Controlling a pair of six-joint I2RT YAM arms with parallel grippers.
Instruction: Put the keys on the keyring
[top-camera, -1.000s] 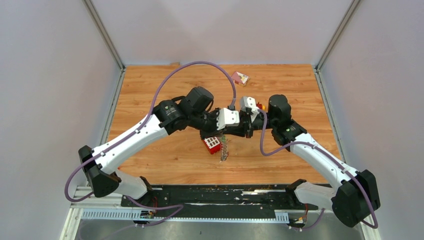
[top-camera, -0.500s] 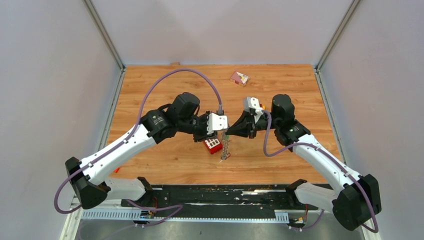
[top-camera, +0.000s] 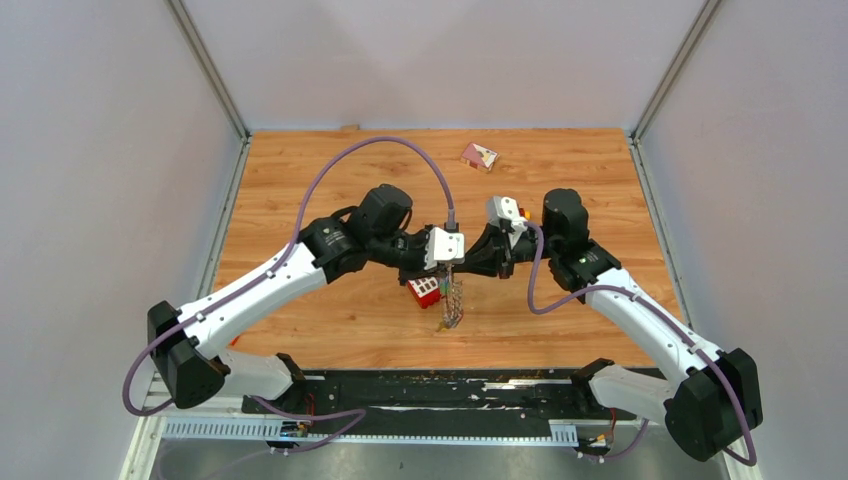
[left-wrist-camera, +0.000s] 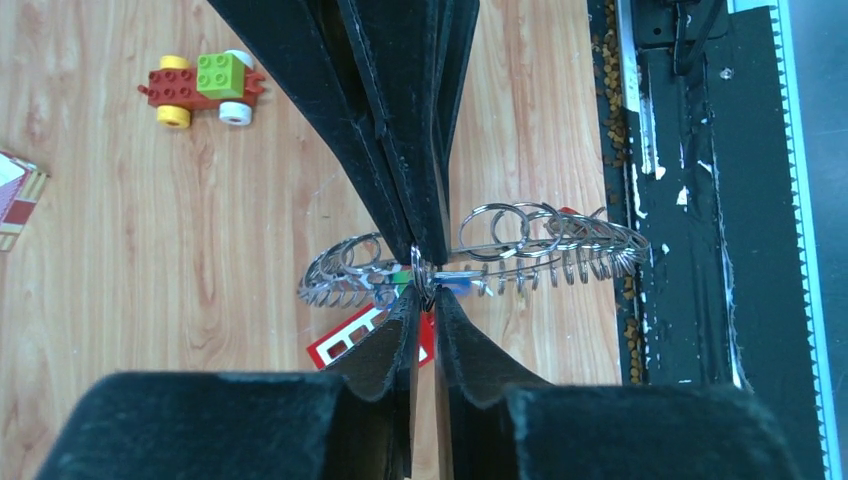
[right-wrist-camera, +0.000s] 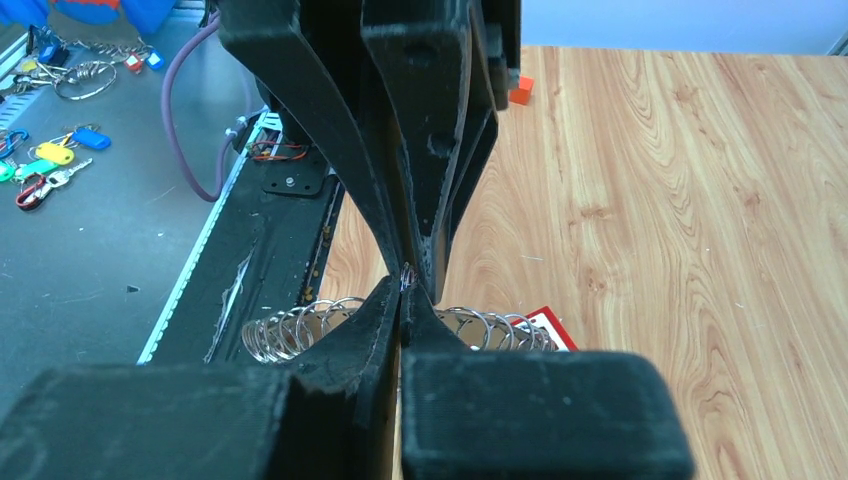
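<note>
The keyring (top-camera: 453, 300), a grey ring strung with many small wire loops, hangs in the air above the table's middle. My right gripper (top-camera: 458, 264) is shut on its top from the right. My left gripper (top-camera: 449, 266) meets it from the left. In the left wrist view, the left gripper (left-wrist-camera: 425, 292) is shut on a small loop of the keyring (left-wrist-camera: 530, 250), tip to tip with the right fingers (left-wrist-camera: 400, 150) above. Blue (left-wrist-camera: 456, 287) and green (left-wrist-camera: 400, 276) key tags hang at that spot. In the right wrist view, the right gripper (right-wrist-camera: 404, 288) pinches the wire of the keyring (right-wrist-camera: 300, 325).
A red studded brick (top-camera: 425, 291) lies under the keyring. A small toy car (left-wrist-camera: 200, 85) and a pink card (top-camera: 479, 155) lie farther back. An orange cube (right-wrist-camera: 518, 90) sits on the wood. The black rail (left-wrist-camera: 700, 200) runs along the near edge. Spare tagged keys (right-wrist-camera: 50, 160) lie off the table.
Half a second ago the left gripper had pulled back to the left, leaving the keyring with the right gripper. It has since come back and shut on a loop.
</note>
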